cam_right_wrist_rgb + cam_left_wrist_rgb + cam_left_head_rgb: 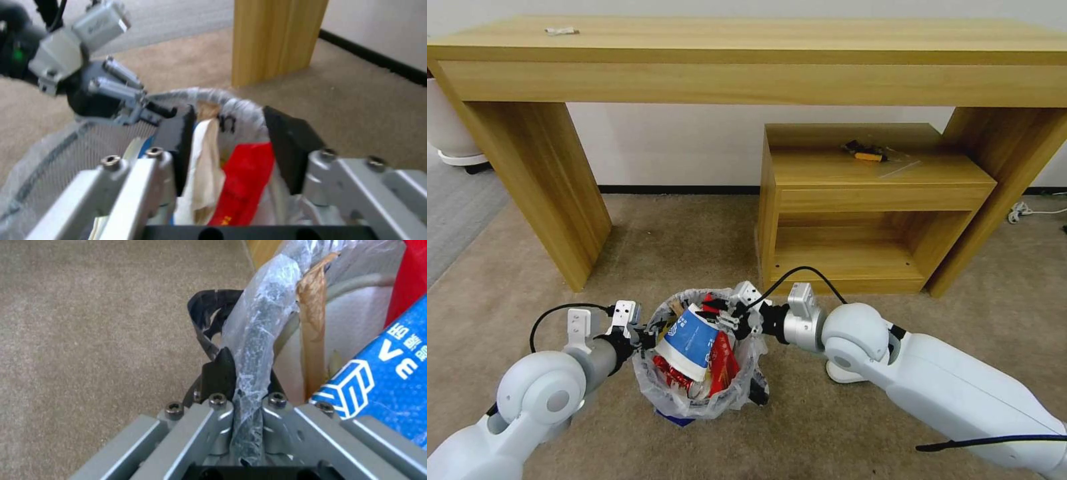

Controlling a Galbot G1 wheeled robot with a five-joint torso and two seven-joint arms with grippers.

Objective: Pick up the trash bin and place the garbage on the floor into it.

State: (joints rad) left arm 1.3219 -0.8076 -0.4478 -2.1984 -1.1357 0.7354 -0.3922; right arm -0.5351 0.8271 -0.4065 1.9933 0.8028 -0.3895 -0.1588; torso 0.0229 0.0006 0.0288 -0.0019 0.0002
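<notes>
White printing is carried on the blue-white paper cup [387, 380] lying in the trash bin [657, 393]; in the left wrist view a white cube-shaped logo, a "V"-like mark, a "3" or "m"-like figure and a few Chinese characters are seen on its blue face, though none can be read as a word; black print is seen on the bin's clear liner in the right wrist view, too blurred to be read; no other text can be made out.

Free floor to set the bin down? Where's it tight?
Bare floor between the desk leg and cabinet, and beside the right arm. Tight at the trash bin: left gripper clamps its rim, right gripper open over the garbage.
</notes>
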